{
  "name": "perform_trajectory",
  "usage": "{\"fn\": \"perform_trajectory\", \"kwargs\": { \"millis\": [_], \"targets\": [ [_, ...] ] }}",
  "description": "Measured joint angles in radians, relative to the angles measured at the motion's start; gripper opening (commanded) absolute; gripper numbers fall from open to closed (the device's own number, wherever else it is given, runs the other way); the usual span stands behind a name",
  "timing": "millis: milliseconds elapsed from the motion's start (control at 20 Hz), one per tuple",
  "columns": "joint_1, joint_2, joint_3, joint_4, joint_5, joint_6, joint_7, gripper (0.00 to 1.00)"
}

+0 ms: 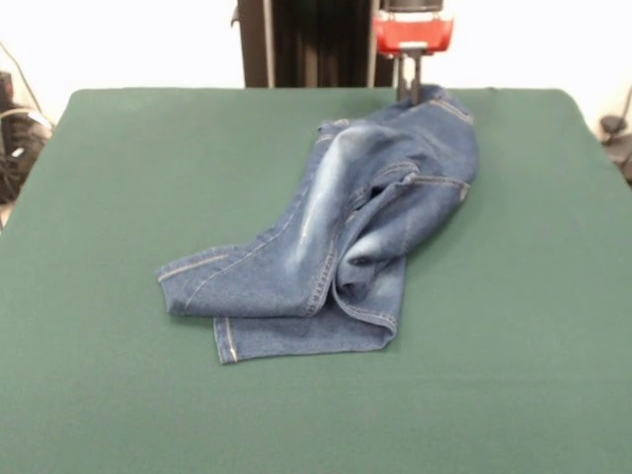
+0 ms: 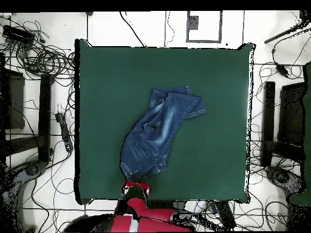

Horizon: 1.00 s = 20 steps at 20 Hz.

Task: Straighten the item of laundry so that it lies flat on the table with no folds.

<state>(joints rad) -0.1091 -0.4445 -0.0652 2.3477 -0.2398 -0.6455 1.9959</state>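
One pair of jeans [image 1: 341, 242] lies rumpled mid-frame on the green surface [image 1: 118, 197]; the claw [image 1: 409, 92] pinches its waistband at upper right.

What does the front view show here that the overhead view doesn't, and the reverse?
The front view shows more closely the gripper meeting the jeans at their waist end, and the fold across the legs.
Only the overhead view shows the whole table, the cables on the floor around it and the arm's red links.
Both show the jeans crumpled, legs overlapping, not flat.
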Motion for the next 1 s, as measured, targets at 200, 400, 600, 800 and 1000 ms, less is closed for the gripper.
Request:
{"fn": "perform_trajectory", "kwargs": {
  "millis": [200,400,600,800,1000],
  "targets": [
    [-0.016,0.000,-0.021,-0.025,-0.071,0.035,0.000,0.00],
    [-0.015,0.007,-0.039,-0.050,-0.122,0.046,0.000,0.00],
    [-0.018,0.036,-0.060,-0.093,-0.196,0.046,0.000,0.00],
    [-0.037,0.054,-0.061,-0.125,-0.266,0.046,0.000,0.00],
    [-0.068,0.045,-0.056,-0.139,-0.327,0.071,0.000,0.00]
  ]
}}
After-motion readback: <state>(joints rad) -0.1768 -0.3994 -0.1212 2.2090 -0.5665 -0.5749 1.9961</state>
